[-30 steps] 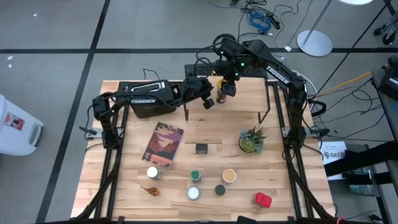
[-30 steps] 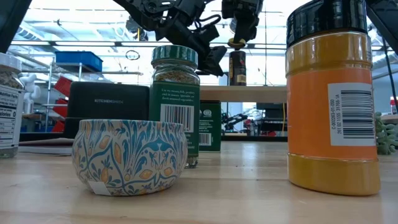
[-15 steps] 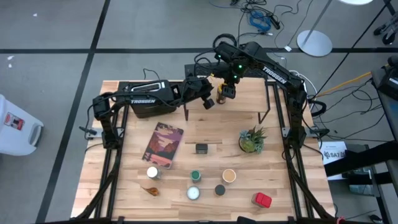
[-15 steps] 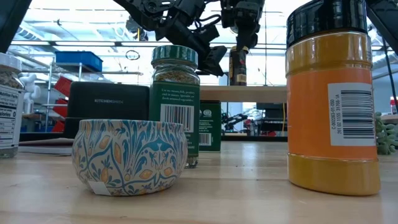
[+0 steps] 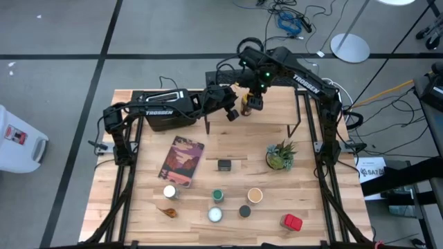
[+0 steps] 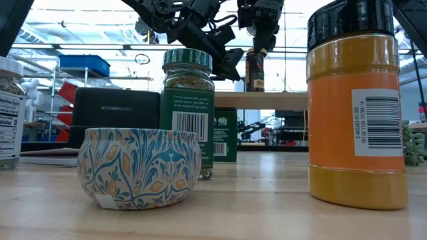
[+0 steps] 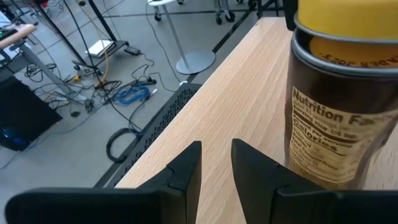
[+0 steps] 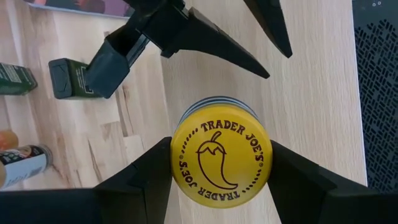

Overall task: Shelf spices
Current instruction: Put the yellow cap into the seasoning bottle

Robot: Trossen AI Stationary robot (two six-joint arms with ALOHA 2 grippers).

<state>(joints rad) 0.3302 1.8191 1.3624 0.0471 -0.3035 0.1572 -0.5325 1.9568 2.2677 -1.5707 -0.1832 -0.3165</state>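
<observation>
Spice jar with yellow lid (image 8: 219,157) is standing upright on the shelf (image 5: 277,111), long axis vertical, base apparently seated on the wooden top in the low view. In the high view the jar sits just left of the shelf's middle, near the back edge of the table.

Right gripper (image 8: 219,163) is positioned directly above the jar, looking straight down the jar's axis. Its fingers are seen flanking the lid at 9 and 3 o'clock in the right wrist view, pressed against the rim: the jar is judged to be clamped by the lid, not yet let go. The grip axis is thus across the jar, and release is judged to call for a straight vertical lift once the fingers part; any sideways pull could tip a tall narrow jar.

Left gripper (image 7: 216,163) is hovering just beside the same jar, at about 9 o'clock of it in the high view. Its fingers are a narrow gap apart and nothing is held between them. It is pointed past the jar's side rather than at it.

Remaining spices are left on the table front, around 6 o'clock, well apart from both grippers.
</observation>
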